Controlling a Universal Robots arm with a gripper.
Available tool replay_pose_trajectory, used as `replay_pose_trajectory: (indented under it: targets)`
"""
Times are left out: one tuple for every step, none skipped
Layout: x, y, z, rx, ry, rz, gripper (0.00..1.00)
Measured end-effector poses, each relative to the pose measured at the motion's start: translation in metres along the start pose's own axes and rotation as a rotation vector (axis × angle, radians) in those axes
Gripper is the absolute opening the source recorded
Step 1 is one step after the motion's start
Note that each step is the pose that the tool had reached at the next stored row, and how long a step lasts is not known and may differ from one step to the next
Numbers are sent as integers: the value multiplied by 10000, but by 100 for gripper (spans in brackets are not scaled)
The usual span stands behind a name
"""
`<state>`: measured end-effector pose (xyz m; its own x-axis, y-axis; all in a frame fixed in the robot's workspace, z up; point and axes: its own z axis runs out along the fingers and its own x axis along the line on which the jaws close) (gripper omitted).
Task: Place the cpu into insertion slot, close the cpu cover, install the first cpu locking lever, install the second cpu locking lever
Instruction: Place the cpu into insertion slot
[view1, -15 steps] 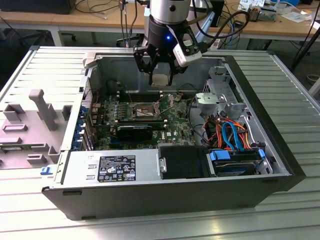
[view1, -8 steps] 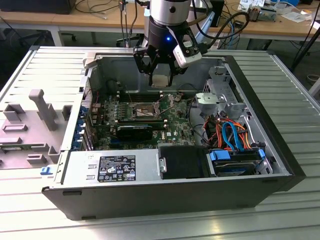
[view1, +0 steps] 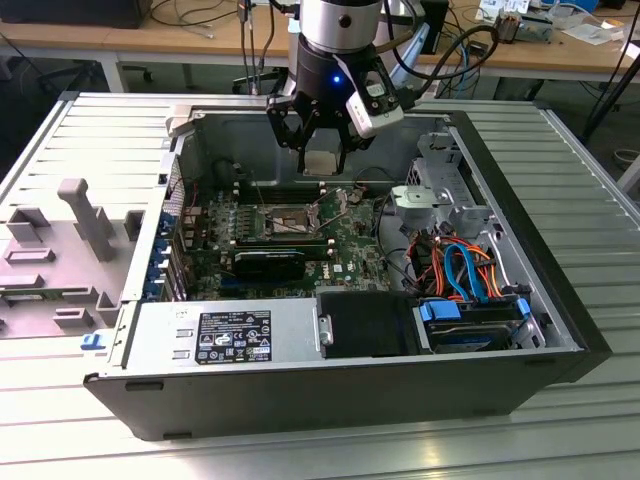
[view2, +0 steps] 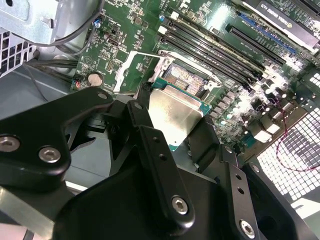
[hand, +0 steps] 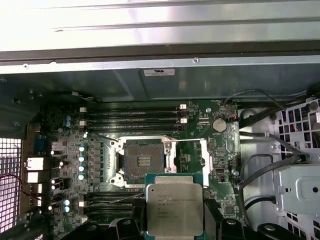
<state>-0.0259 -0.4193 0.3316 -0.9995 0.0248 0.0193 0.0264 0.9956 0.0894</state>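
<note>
My gripper (view1: 322, 152) hangs above the back of the open computer case, shut on the cpu (view1: 322, 163), a flat square chip with a dull silver top. Both wrist views show the cpu (hand: 174, 205) (view2: 175, 112) clamped by its edges between the black fingers (hand: 210, 216), held in the air above the green board. The insertion slot (hand: 144, 159) (view2: 183, 77) (view1: 287, 220) lies open, dark-centred with a silver rim, a short way from the chip. The cpu cover (hand: 192, 154) (view2: 131, 70), a thin silver frame, stands swung open beside the slot.
Long memory slots (hand: 132, 114) flank the socket. A black card (view1: 270, 263) lies in front of it. At the exterior view's right are a grey drive cage (view1: 430, 195) and coloured cables (view1: 462, 268). The power supply (view1: 230, 335) sits at the front.
</note>
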Motion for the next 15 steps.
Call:
replay_pose_trajectory:
  targets:
    - [0,-1,1,0,0,0,55]
    - [0,-5,4,1,1,0,55]
    - [0,-7,7,1,1,0,55]
    - [-1,-9,10,0,0,0,55]
    - [-1,-11,12,1,0,-1,55]
    - [-1,-12,13,0,0,0,55]
    - [-1,-15,16,0,1,0,55]
    - [-1,-17,18,1,0,0,55]
    - [-1,-18,19,1,0,0,55]
    - [-1,-20,22,2,0,0,55]
    - [-1,-23,26,1,1,0,55]
    - [-1,-28,31,0,0,0,55]
    - [-2,-39,39,0,1,0,55]
    - [-2,-54,50,-1,0,0,55]
    - [-3,-61,54,0,0,0,55]
